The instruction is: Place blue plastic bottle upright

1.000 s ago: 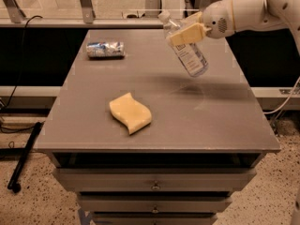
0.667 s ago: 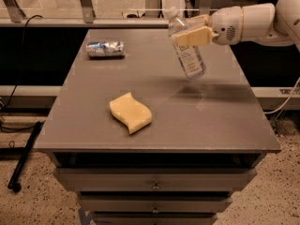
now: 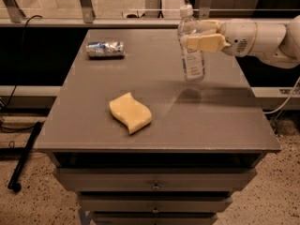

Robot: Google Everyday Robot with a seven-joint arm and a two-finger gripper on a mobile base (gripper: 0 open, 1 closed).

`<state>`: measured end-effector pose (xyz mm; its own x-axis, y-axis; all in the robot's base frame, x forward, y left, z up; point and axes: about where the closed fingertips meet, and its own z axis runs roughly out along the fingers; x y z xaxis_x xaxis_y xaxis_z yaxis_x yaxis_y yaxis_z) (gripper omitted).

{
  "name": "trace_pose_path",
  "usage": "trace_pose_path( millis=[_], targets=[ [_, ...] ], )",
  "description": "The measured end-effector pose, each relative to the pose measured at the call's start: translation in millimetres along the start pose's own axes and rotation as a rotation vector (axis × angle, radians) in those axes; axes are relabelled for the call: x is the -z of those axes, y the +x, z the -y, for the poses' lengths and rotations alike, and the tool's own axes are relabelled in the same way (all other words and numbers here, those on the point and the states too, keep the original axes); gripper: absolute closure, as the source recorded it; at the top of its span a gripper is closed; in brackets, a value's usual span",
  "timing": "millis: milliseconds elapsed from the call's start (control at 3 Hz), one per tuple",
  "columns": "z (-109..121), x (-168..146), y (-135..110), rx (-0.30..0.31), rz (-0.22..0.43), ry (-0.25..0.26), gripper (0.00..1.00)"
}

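The blue plastic bottle (image 3: 191,55) is clear with a white cap and a white-and-blue label. It stands nearly upright at the right middle of the grey table (image 3: 159,125), its base at or just above the tabletop. My gripper (image 3: 199,35) comes in from the right on a white arm and is shut on the bottle's upper part, one tan finger (image 3: 206,42) in front and one behind.
A crushed blue-silver can (image 3: 105,48) lies at the table's back left. A wavy yellow sponge (image 3: 131,112) lies at the front middle. Drawers sit under the tabletop. A rail and glass run behind the table.
The bottle was tilted with its cap to the left and held above the table. Now it has turned nearly upright, the arm moving with it.
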<state>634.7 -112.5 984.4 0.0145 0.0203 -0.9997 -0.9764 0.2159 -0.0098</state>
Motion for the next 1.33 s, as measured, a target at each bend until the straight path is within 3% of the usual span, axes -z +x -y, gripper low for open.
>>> trace_pose_path(
  millis=[667, 1000, 1333],
  targets=[
    [-15.1, 10.6, -1.6, 0.099, 0.14, -0.047, 1.0],
    [-19.2, 9.0, 3.7, 0.114, 0.149, -0.065, 1.0],
    [-17.9, 6.2, 18.4, 0.082, 0.133, -0.069, 1.0]
  ],
)
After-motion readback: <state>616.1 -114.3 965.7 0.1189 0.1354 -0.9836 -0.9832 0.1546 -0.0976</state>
